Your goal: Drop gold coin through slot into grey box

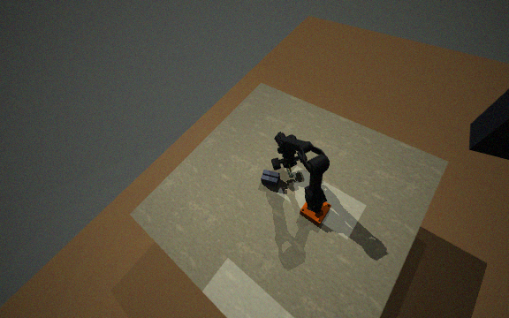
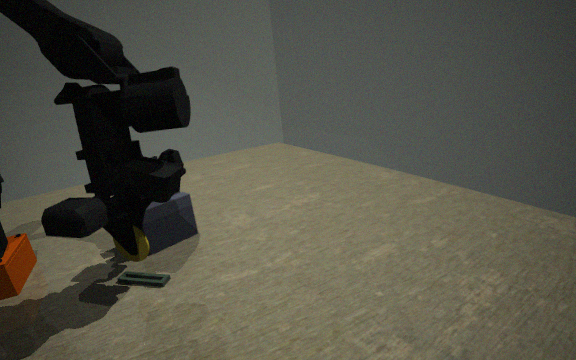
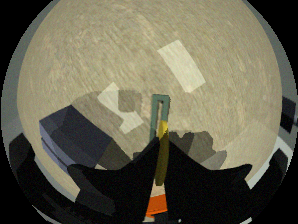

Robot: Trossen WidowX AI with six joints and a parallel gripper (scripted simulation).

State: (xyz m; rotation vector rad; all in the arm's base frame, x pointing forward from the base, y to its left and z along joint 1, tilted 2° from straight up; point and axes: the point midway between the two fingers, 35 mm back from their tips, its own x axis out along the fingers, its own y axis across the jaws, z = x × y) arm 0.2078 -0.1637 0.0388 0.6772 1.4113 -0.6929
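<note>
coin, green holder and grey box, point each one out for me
coin (image 2: 139, 246): exterior view, on the gold lower rim showing below the tool.
green holder (image 2: 144, 279): exterior view, on its near long wall, lying on the mat.
grey box (image 2: 174, 225): exterior view, on the side wall facing the camera.

I read the coin (image 2: 137, 246) as gold-coloured metal with a dull sheen. The gripper (image 2: 129, 245) gripping it appears as matt black plastic, as does the arm. The holder (image 2: 144, 279) is matt dark green and smooth. The box (image 2: 170, 220) is matt grey. The mat (image 2: 368, 260) shows a rough, mottled beige texture.
</note>
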